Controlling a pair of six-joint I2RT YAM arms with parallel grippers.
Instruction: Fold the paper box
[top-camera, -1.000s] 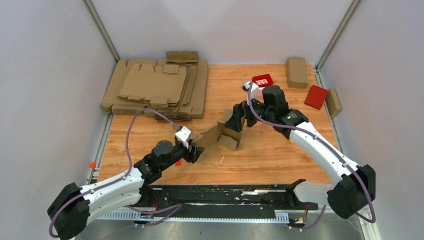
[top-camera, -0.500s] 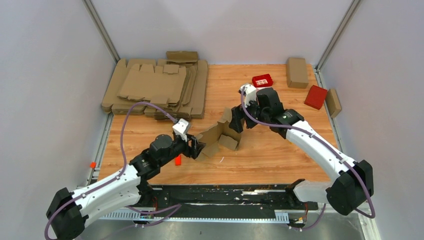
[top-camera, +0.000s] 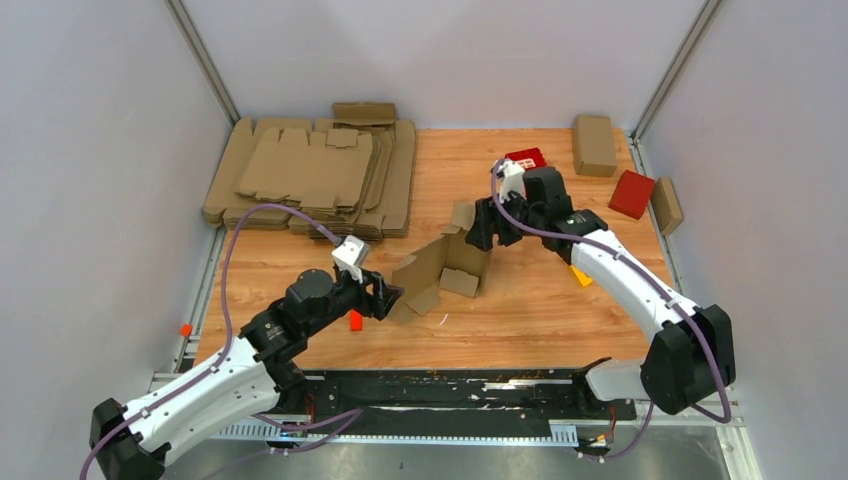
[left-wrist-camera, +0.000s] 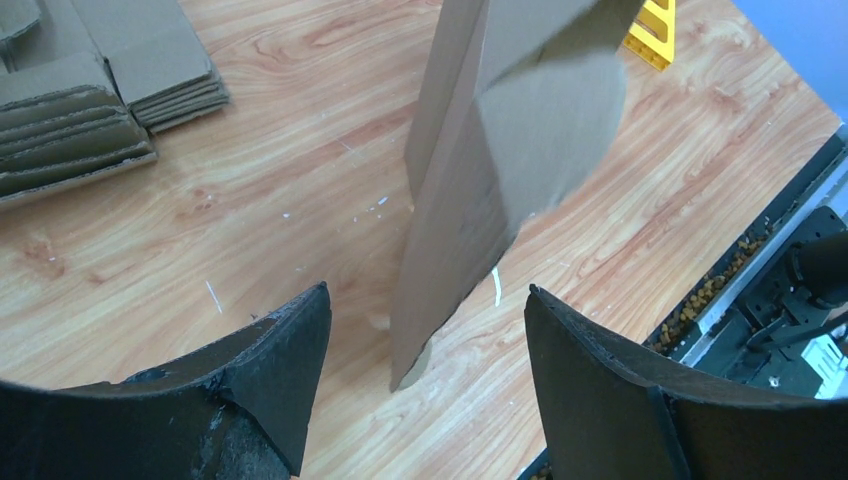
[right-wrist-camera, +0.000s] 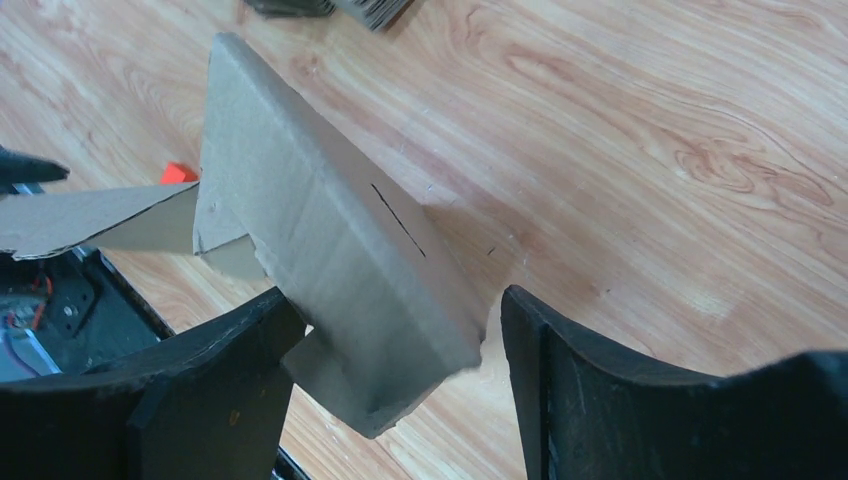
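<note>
Currently, view by view:
Top view, box: paper box (top-camera: 443, 268) sits mid-counter (top-camera: 520, 310), half-erected, one brown panel standing, flaps splayed. I'd say both arms flank it so I can work panels from two sides.
Top view, left: left end effector (top-camera: 388, 297) just beside the box's near-left flap.
Top view, right: right end effector (top-camera: 482, 226) at the far-right top edge.
Top view, spares: stack of flat blanks (top-camera: 315, 180) far left, well apart.
Left wrist, state: fingers (left-wrist-camera: 285, 365) spread wide, released; a cardboard flap edge stands between them, touching neither.
Left wrist, look: plain brown, unprinted, edge-on.
Right wrist, state: fingers (right-wrist-camera: 225, 385) apart around a creased panel; contact on the left finger I cannot tell, right finger clear. No grasp that I can confirm.
Right wrist, look: crease sharp, one slit visible in the face.
</note>
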